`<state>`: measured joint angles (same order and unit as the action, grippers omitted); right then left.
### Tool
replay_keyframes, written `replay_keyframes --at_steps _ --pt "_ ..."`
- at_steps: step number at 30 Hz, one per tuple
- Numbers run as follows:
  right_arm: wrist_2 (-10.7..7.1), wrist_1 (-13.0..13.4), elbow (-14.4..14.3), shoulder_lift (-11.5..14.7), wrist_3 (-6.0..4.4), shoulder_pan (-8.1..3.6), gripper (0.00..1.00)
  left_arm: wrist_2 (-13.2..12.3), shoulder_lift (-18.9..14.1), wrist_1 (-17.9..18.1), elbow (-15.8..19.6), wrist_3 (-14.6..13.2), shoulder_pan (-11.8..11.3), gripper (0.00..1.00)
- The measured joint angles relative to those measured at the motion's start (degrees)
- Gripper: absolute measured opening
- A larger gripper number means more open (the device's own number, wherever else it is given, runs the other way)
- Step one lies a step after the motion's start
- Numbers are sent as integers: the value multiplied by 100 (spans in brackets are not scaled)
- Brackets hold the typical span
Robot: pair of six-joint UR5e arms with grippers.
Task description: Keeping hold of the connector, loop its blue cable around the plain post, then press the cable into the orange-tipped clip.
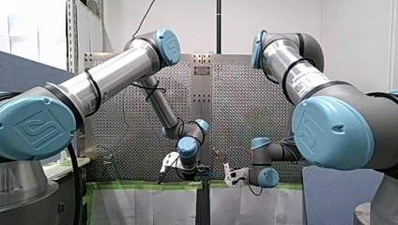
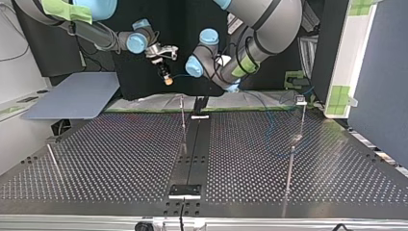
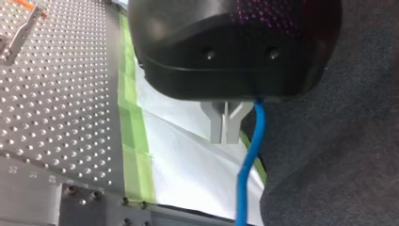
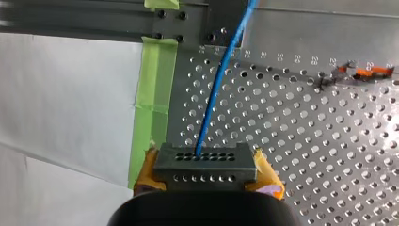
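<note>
In the right wrist view my right gripper [image 4: 207,170] is shut on a grey connector [image 4: 205,160] with rows of holes, its yellow pads [image 4: 266,172] on either side. The blue cable [image 4: 214,94] leaves the connector and runs ahead over the perforated plate. An orange-tipped clip [image 4: 371,72] stands far off to one side. In the left wrist view my left gripper [image 3: 226,134] has its metal fingers shut together, and the blue cable [image 3: 249,160] comes out from behind the black body right beside them. In the top view my right gripper [image 2: 167,77] hangs above the table's far edge.
Thin metal posts [image 2: 183,122] [image 2: 290,173] stand on the perforated table [image 2: 120,159], with a black strip [image 2: 195,149] down its middle. Green tape [image 3: 136,155] and white sheeting [image 3: 188,165] edge the plate. A grey board [image 2: 72,96] lies at the top view's left.
</note>
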<state>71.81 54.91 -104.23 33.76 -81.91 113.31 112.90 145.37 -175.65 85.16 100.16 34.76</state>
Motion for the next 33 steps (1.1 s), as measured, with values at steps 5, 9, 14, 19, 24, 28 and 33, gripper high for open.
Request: replay_keyframes --at_steps 5,9,14,19,24,28,33 --pt "-41 -88 0 159 -22 -55 0 113 -14 271 37 67 16 0" --pt "-53 -131 0 299 -95 -92 0 225 -22 478 38 106 26 0" --pt "-38 -181 1 380 -174 -162 0 318 -43 763 42 196 35 0" --pt "48 -196 2 391 -350 -226 0 392 -158 1042 43 253 56 0" --pt "101 -198 4 393 -528 -278 0 390 -247 1314 41 291 49 0" --pt "111 -200 3 398 -564 -322 0 396 -258 1444 41 299 55 0" --pt "114 -200 2 400 -620 -371 0 387 -258 1523 41 301 62 0"
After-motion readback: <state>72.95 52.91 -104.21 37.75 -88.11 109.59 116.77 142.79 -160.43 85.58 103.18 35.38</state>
